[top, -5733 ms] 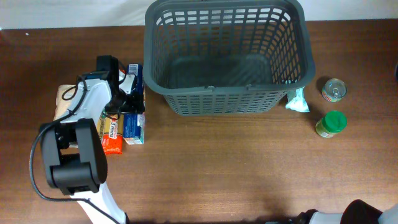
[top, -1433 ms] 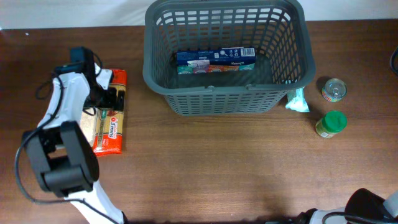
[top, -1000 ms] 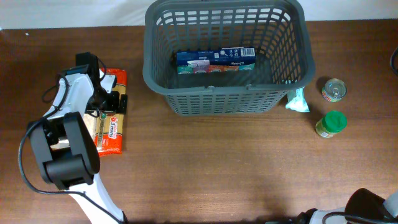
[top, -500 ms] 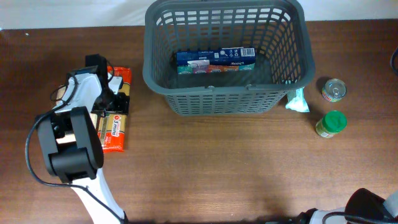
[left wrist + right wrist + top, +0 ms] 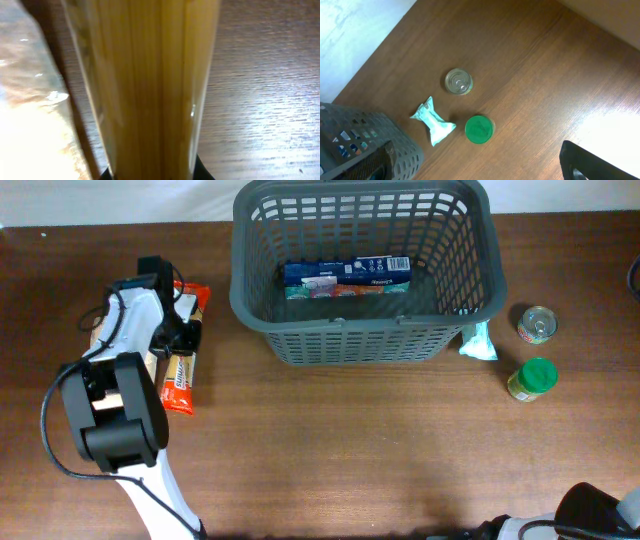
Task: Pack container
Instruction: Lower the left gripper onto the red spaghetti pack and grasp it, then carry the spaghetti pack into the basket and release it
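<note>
The container (image 5: 238,280) sits at the far middle of the table with one blue box (image 5: 346,277) lying along its floor, so I'd say the packing is begun but far from done. At the left, the left gripper (image 5: 183,332) looks clamped on a spaghetti packet (image 5: 181,375), which fills the wrist view; the packet is outside the basket, so it seems the item in hand. Right of the basket, a teal sachet (image 5: 478,341) lies just beside its wall, with a tin can (image 5: 537,324) and a green-lidded jar (image 5: 534,378) near it, all unpacked. The right gripper (image 5: 477,162) hangs above them, jaws spread, holding nothing.
</note>
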Robot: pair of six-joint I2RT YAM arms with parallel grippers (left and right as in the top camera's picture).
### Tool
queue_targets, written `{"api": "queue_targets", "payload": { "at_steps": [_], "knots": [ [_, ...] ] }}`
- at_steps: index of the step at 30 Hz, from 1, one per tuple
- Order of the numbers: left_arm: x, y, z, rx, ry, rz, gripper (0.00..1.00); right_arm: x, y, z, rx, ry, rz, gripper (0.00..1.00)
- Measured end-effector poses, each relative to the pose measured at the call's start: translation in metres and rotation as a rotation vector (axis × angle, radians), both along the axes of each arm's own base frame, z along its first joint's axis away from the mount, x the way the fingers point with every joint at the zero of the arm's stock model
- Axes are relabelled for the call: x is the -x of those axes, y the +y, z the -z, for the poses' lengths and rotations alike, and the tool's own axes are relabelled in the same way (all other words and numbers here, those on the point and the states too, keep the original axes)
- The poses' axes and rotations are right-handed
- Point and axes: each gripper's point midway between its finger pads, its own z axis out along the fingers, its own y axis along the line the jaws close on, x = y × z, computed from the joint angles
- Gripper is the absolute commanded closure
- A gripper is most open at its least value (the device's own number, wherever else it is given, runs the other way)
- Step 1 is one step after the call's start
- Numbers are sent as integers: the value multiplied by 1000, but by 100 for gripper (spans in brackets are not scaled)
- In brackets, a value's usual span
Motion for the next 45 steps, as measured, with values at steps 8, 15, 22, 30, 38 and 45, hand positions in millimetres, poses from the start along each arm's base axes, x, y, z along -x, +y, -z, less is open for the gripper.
{"api": "queue_targets", "payload": {
  "at_steps": [8,15,22,30,38,45],
  "knots": [
    [-74,33,-125,-54,-264,-36,98,0,0,0,-1,0,0,1],
    [-118,14,-309,-182,-749,132,98,-1,0,0,-2,-2,-1,1],
    [-107,-109,-395,-264,-972,639,98,-1,0,0,-2,-2,-1,1],
    [-60,-282,-389,-196,-1008,1217,98,-1,0,0,-2,-2,-1,1],
    [-45,-343,-349,-126,-944,1436,99,0,0,0,-3,0,0,1],
    [-60,-373,-230,-68,-657,1519,98,0,0,0,-4,0,-1,1]
  ]
}}
